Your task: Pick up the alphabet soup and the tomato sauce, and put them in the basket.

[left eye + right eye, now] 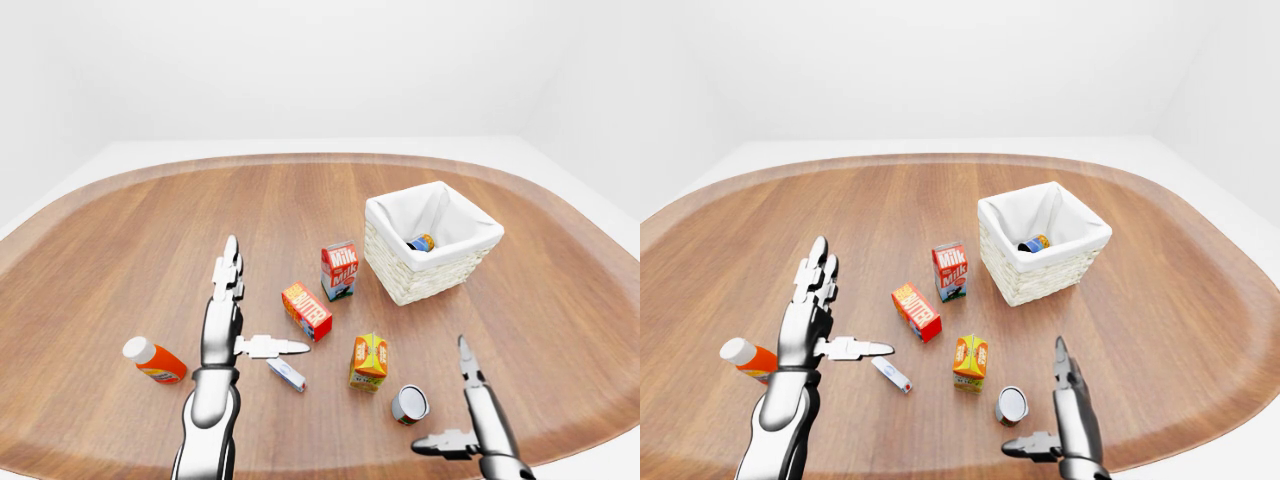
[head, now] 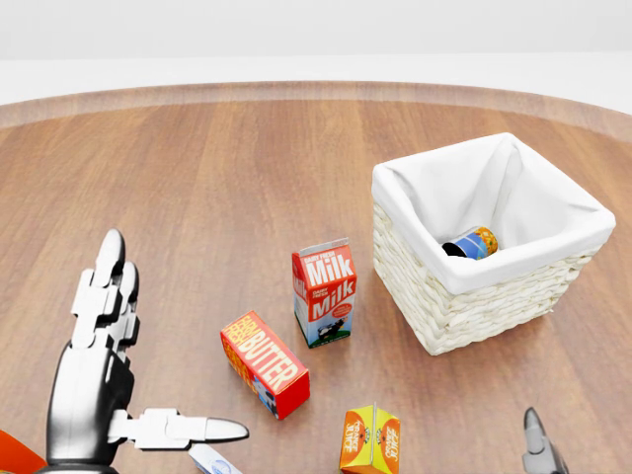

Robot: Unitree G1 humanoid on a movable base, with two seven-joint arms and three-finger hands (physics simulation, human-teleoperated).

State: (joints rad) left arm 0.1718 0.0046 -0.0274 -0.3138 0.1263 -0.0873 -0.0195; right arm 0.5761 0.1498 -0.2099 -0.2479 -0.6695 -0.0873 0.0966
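The alphabet soup (image 2: 472, 243) is lying on its side inside the basket (image 2: 513, 306), against the white lining. The tomato sauce (image 1: 410, 404) is lying on the desk (image 1: 150, 240), just beside the right hand (image 1: 468, 425) and well apart from the basket. The right hand is being held spread, fingers pointing up and thumb out sideways, gripping nothing. The left hand (image 1: 226, 320) is likewise being held spread above the desk, thumb extended toward the butter box (image 1: 307, 311), touching nothing. A milk carton (image 2: 324, 293) is standing upright between the butter box and the basket. An orange juice carton (image 1: 369, 361) is standing near the tomato sauce. A red bottle (image 1: 153, 361) is lying at the left of the left-eye view.
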